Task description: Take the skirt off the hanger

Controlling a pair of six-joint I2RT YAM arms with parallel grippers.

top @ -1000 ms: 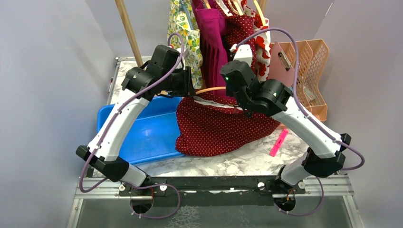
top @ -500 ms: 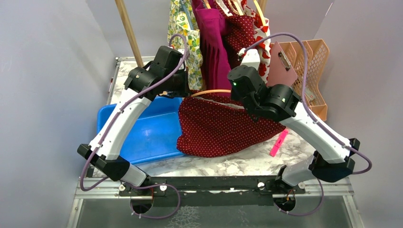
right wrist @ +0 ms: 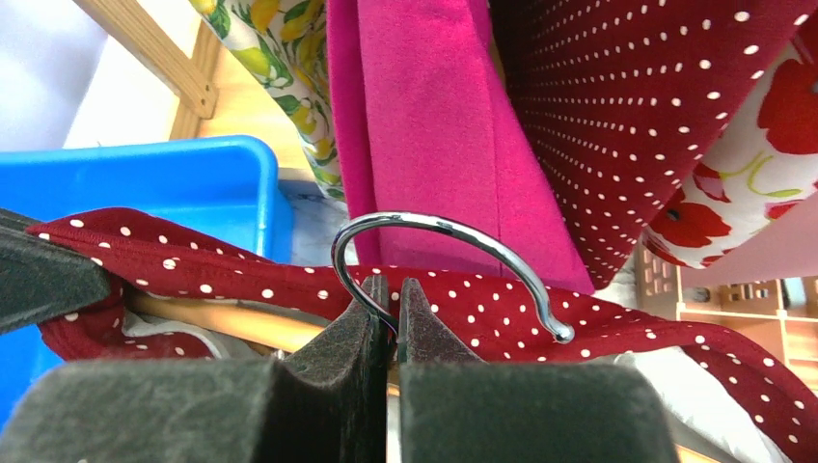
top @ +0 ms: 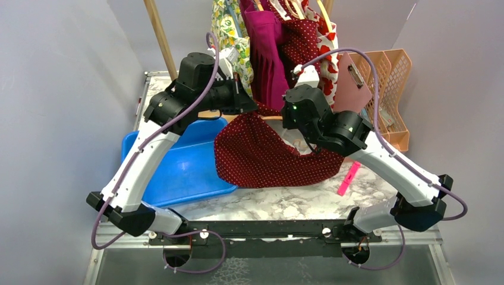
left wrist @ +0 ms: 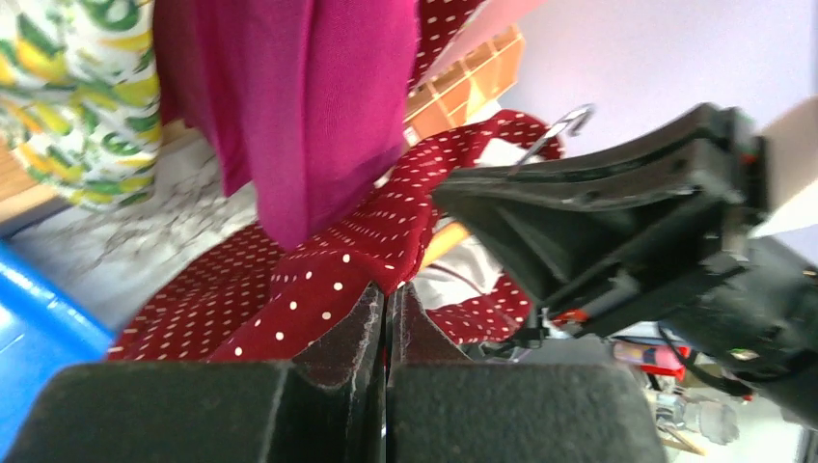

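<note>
Above the table (top: 279, 205), my left gripper (left wrist: 388, 294) is pinched shut on a fold of the skirt (top: 261, 157), holding it up while the rest drapes onto the tabletop; my right gripper (right wrist: 388, 299) is clamped on the hanger hook (right wrist: 434, 224). The cloth looks light and limp, so I judge its top edge the surest hold, the 2 grips close together.
</note>
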